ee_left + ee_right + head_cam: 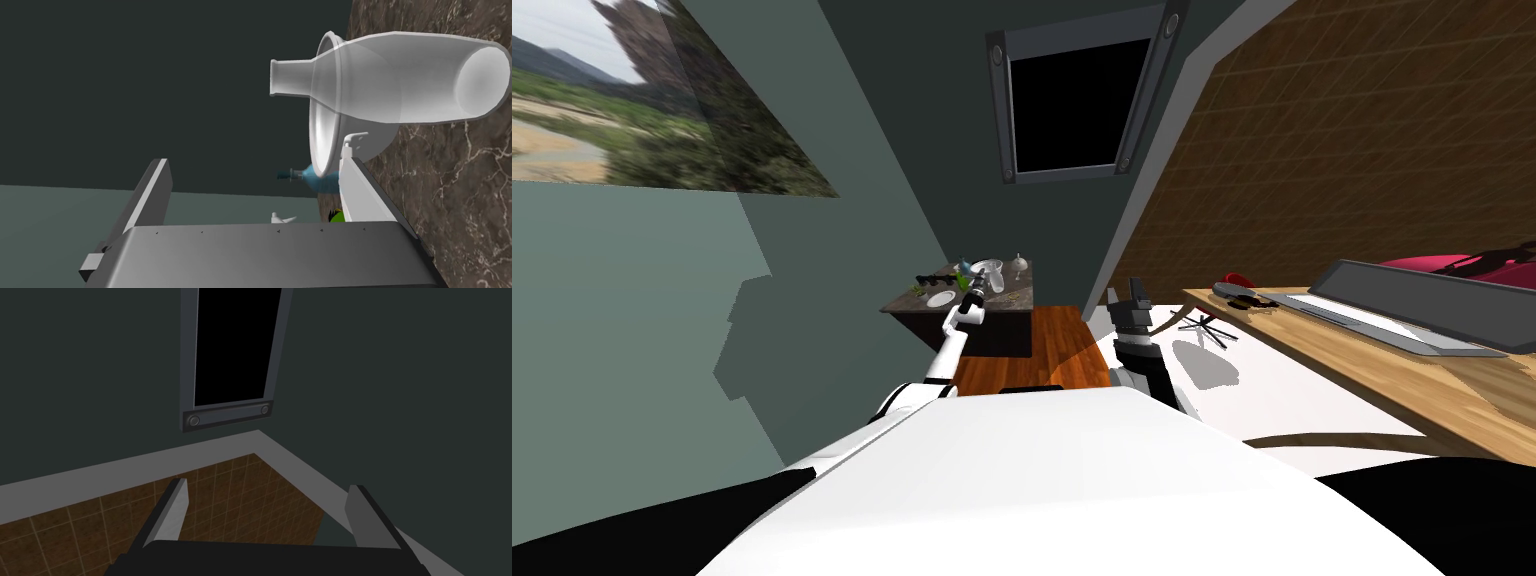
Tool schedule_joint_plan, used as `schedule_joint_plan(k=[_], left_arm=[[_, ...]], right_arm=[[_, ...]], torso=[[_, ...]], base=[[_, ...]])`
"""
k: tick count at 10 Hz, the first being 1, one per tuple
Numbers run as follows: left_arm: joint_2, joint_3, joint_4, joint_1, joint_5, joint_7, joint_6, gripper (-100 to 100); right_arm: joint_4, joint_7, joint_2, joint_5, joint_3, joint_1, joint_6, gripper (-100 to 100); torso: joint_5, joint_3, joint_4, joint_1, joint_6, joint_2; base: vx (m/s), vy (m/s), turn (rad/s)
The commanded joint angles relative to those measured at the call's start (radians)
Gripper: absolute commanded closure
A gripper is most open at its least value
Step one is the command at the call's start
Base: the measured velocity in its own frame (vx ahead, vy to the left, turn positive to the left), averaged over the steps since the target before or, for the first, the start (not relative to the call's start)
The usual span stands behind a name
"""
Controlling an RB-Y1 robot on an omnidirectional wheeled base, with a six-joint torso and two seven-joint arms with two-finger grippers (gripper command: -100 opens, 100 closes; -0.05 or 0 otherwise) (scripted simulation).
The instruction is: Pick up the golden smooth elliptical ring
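Progress: judging by the pictures, the reach is made but the grasp is not. The left gripper (255, 195) hangs at the small dark marble table (1007, 297), and nothing is between its fingers.
Left hand: fingers spread wide, holding nothing. One blade is out over open air and the other is just beside the bowl (327, 150).
Right hand: the right gripper (267, 508) is raised beside the chest, well apart from the table, fingers wide apart and holding nothing.
Ring: I cannot pick it out among the small things on the table. It is too small or too hidden to place, so I cannot say which edge it lies by.
Left to do: as I judge it, find the ring, bring the fingers down around it, close and lift.
Clear bottle (400, 82): stands upright in front of the bowl and looks to have nothing in it. It overlaps the bowl, and I cannot tell whether they touch.
Bowl: pale, seen nearly edge-on, so I cannot tell what is in it.
Blue bottle (315, 179): small, beyond the bowl.
Plate (940, 298): white, near the front edge, toward the left corner.
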Motion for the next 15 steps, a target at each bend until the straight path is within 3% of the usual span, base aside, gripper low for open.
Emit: schedule_joint_plan(k=[1, 2, 3, 4, 5, 6, 7, 8, 11, 12, 14, 15], left_arm=[[-0.006, 0.001, 0.037, -0.021, -0.003, 0.004, 0.020, -100], [-0.008, 0.002, 0.076, -0.066, -0.003, 0.014, 0.051, -100], [-0.008, 0.002, 0.103, -0.072, -0.003, 0.014, 0.051, -100], [-0.011, 0.004, 0.141, -0.117, -0.002, 0.023, 0.081, -100], [-0.011, 0.004, 0.170, -0.121, -0.002, 0.023, 0.081, -100], [-0.015, 0.006, 0.206, -0.165, -0.002, 0.032, 0.110, -100], [-0.015, 0.006, 0.236, -0.170, -0.002, 0.032, 0.110, -100], [-0.019, 0.009, 0.269, -0.213, -0.001, 0.040, 0.139, -100], [-0.024, 0.012, 0.356, -0.261, 0.000, 0.048, 0.167, -100], [-0.029, 0.015, 0.389, -0.304, 0.001, 0.055, 0.193, -100], [-0.029, 0.015, 0.430, -0.304, 0.001, 0.055, 0.193, -100], [-0.035, 0.018, 0.460, -0.345, 0.003, 0.062, 0.219, -100]], right_arm=[[0.000, 0.000, 0.000, 0.000, 0.000, 0.000, 0.000, 0], [0.000, 0.000, 0.000, 0.000, 0.000, 0.000, 0.000, 0], [0.000, 0.000, 0.000, 0.000, 0.000, 0.000, 0.000, 0], [0.000, 0.000, 0.000, 0.000, 0.000, 0.000, 0.000, 0], [0.000, 0.000, 0.000, 0.000, 0.000, 0.000, 0.000, 0], [0.000, 0.000, 0.000, 0.000, 0.000, 0.000, 0.000, 0], [0.000, 0.000, 0.000, 0.000, 0.000, 0.000, 0.000, 0], [0.000, 0.000, 0.000, 0.000, 0.000, 0.000, 0.000, 0], [0.000, 0.000, 0.000, 0.000, 0.000, 0.000, 0.000, 0], [0.000, 0.000, 0.000, 0.000, 0.000, 0.000, 0.000, 0], [0.000, 0.000, 0.000, 0.000, 0.000, 0.000, 0.000, 0], [0.000, 0.000, 0.000, 0.000, 0.000, 0.000, 0.000, 0]], torso=[[0.000, 0.000, 0.000, 0.000, 0.000, 0.000], [0.000, 0.000, 0.000, 0.000, 0.000, 0.000], [0.000, 0.000, 0.000, 0.000, 0.000, 0.000], [0.000, 0.000, 0.000, 0.000, 0.000, 0.000], [0.000, 0.000, 0.000, 0.000, 0.000, 0.000], [0.000, 0.000, 0.000, 0.000, 0.000, 0.000], [0.000, 0.000, 0.000, 0.000, 0.000, 0.000], [0.000, 0.000, 0.000, 0.000, 0.000, 0.000], [0.000, 0.000, 0.000, 0.000, 0.000, -0.001], [0.000, 0.000, 0.000, 0.000, 0.000, -0.001], [0.000, 0.000, 0.000, 0.000, 0.000, -0.001], [0.000, 0.000, 0.000, 0.000, 0.000, 0.000]], base=[[-0.004, 0.006, 0.001], [-0.006, 0.009, 0.004], [-0.004, 0.007, -0.003], [-0.002, 0.007, 0.003], [0.001, 0.006, -0.003], [0.002, 0.008, 0.000], [0.003, 0.006, -0.004], [0.005, 0.008, -0.002], [0.007, 0.009, -0.003], [0.011, 0.009, -0.001], [0.005, 0.005, -0.002], [0.007, 0.009, 0.002]])
